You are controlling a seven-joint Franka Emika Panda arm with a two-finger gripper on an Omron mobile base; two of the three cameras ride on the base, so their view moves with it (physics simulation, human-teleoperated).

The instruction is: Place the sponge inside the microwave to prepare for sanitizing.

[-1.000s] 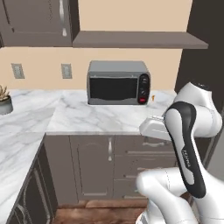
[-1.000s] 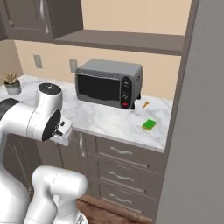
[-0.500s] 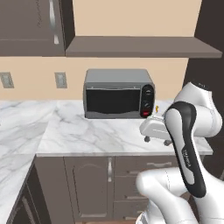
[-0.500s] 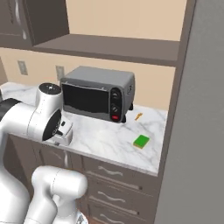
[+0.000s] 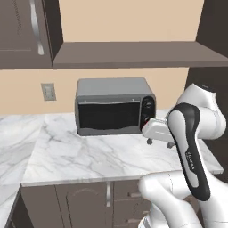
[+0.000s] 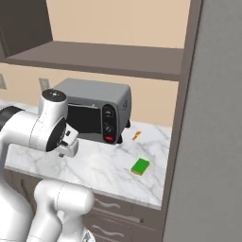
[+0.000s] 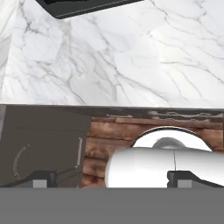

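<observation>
Green sponge (image 6: 140,166) flat on white marble desk (image 6: 94,165), near the front right end, close beside the tall grey panel (image 6: 208,142) on the right. Small orange item (image 6: 136,136) farther back on the desk, well apart from the sponge, near the back wall.

Silver-grey box oven (image 5: 115,105) at the back of the desk, dark glass door closed, round knobs and a red button on its right-hand panel. Seen too in the right base view (image 6: 97,109), left of the sponge and apart from it. Open shelf (image 5: 133,54) above the oven; wall outlet (image 5: 47,91) on the beige wall to the left; dark cabinet door with a long handle (image 5: 22,31) at upper left.

Hand (image 5: 158,141) held over the floor, short of the desk's front edge, in front of the oven's right end, pointing down, touching nothing; also visible in the right base view (image 6: 66,151), well left of the sponge. Fingers (image 7: 41,178) spread wide at the bottom of the hand view, grasping nothing. Marble desk top, desk front edge, dark cabinet fronts (image 7: 43,140) and wood floor (image 7: 109,135) beneath, in that view.
</observation>
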